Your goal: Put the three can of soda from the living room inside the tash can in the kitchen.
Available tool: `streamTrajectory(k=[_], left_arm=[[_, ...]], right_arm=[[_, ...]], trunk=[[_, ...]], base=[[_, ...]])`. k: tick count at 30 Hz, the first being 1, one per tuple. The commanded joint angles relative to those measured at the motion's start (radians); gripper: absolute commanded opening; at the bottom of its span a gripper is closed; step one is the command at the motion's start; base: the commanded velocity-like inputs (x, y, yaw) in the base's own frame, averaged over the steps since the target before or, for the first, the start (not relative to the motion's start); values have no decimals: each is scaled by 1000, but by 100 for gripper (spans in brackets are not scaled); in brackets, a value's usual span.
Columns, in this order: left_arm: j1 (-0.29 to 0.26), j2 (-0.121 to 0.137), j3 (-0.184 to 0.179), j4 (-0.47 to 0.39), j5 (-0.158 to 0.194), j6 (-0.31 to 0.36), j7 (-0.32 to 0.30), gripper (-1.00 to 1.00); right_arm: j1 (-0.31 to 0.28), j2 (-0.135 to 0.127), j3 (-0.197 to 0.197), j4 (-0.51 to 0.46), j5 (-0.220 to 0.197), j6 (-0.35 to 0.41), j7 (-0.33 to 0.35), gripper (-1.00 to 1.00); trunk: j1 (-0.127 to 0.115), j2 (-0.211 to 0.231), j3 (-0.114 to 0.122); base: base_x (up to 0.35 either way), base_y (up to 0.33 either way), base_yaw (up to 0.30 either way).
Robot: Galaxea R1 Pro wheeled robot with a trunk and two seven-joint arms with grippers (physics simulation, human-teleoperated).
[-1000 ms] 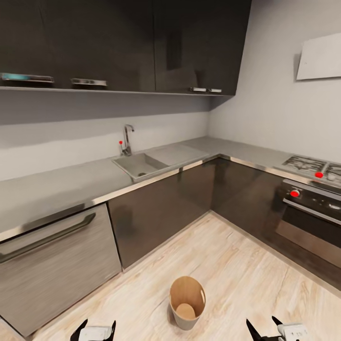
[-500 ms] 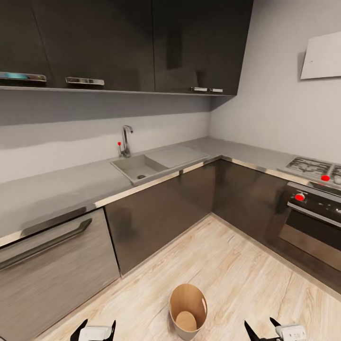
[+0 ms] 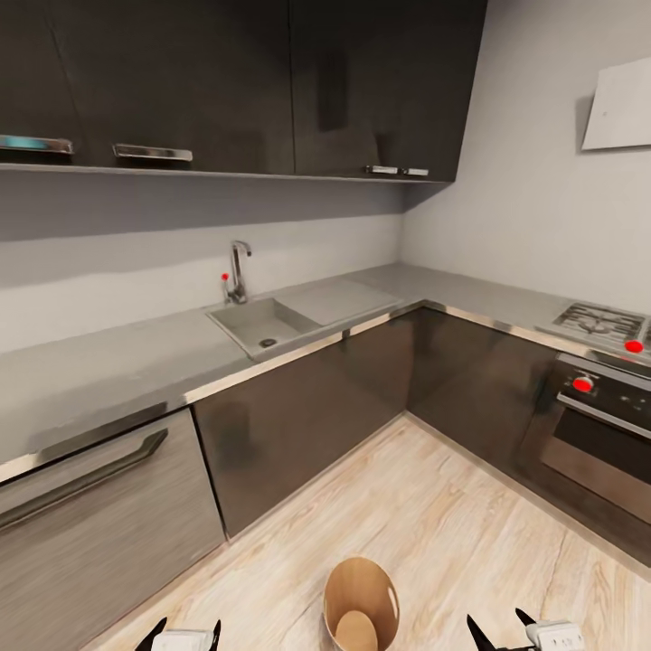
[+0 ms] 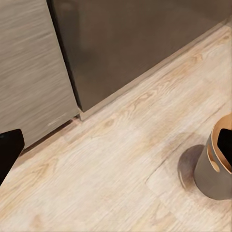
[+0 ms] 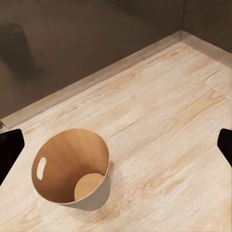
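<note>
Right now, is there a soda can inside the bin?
No, the right wrist view looks straight into the bin, and its brown wooden bottom is bare.

Light wood floor (image 3: 452, 515) under upright tash can (image 3: 362, 606)

Left gripper (image 3: 184, 633) and right gripper (image 3: 503, 631) hang low, jaws spread and holding nothing.

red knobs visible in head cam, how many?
3: one beside the tap at the sink, two on the stove: the upper and the lower. More may sit past the frame edge.
</note>
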Motion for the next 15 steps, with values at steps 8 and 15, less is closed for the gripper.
streamTrajectory(k=[8, 15], left_arm=[[0, -1, 1, 6, 5, 0, 2, 100], [0, -3, 2, 7, 5, 0, 6, 100]], right_arm=[[0, 0, 0, 4, 0, 0, 0, 100], [-12, 0, 0, -4, 25, 18, -2, 100]], trunk=[[0, 0, 0], [0, 0, 0]], base=[[56, 0, 0], [5, 0, 0]])
